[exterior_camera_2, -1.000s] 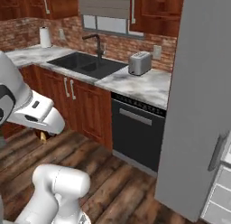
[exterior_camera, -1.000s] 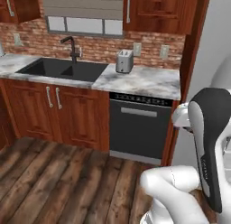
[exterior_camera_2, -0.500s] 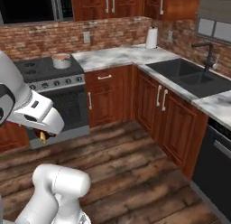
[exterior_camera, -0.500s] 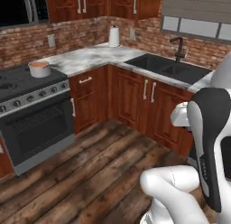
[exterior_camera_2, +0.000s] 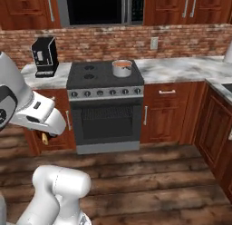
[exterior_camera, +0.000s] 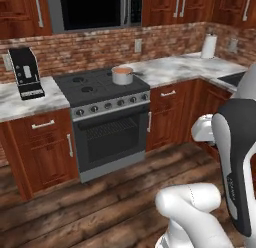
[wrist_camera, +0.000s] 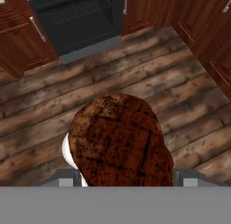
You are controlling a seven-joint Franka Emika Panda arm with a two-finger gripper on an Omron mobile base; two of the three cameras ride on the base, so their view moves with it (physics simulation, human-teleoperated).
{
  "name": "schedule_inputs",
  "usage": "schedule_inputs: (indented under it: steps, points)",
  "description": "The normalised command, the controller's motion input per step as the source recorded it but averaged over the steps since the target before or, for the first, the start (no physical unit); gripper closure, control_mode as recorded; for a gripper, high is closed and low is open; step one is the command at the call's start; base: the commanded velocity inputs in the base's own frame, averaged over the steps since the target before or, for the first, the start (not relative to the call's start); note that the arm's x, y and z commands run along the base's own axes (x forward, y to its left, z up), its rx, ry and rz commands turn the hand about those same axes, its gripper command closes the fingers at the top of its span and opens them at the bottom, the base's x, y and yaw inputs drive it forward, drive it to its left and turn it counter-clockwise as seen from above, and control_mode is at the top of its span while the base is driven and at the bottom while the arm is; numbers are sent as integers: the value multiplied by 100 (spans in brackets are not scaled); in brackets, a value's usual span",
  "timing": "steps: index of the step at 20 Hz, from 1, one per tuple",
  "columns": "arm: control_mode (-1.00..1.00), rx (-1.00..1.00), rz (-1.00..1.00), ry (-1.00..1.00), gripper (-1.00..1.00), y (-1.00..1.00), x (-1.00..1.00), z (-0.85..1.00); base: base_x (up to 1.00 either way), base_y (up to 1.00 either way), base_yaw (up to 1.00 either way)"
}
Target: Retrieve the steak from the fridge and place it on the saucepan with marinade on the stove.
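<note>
A dark red-brown steak [wrist_camera: 119, 142] sits right at my fingers in the hand view, hanging above the wooden floor. My gripper [exterior_camera_2: 45, 136] is shut on it, low at the left of the right base view, and the meat hides the fingertips. The stove [exterior_camera: 95, 89] stands ahead against the brick wall. On its front right burner stands the steel saucepan [exterior_camera: 122, 75] with orange-pink marinade [exterior_camera: 122, 70]; from the other side the saucepan [exterior_camera_2: 122, 68] sits behind the knobs. The fridge is out of view.
A black coffee machine [exterior_camera: 26, 73] stands on the counter left of the stove, a black microwave [exterior_camera: 92, 9] hangs above it, and a paper towel roll [exterior_camera: 209, 46] is at the far right. Wooden cabinets [exterior_camera_2: 167, 110] flank the oven door [wrist_camera: 76, 15]. Open plank floor [exterior_camera_2: 149, 174] lies between.
The whole picture has swung round with the base: the sink and dishwasher, then the counter corner, have given way to the stove straight ahead. The arm keeps its pose.
</note>
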Motion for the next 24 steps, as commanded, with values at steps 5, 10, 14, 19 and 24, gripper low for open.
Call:
schedule_inputs:
  steps: [5, 10, 14, 19, 24]
  points:
    - [100, 0, 0, 0, 100, 0, 0, 0, 86, -3, 10]
    - [100, 0, 0, 0, 100, 0, 0, 0, 75, -26, 0]
    - [100, 0, 0, 0, 100, 0, 0, 0, 76, -36, 0]
    - [100, 0, 0, 0, 100, 0, 0, 0, 76, -41, 0]
    - [100, 0, 0, 0, 100, 0, 0, 0, 59, -52, 12]
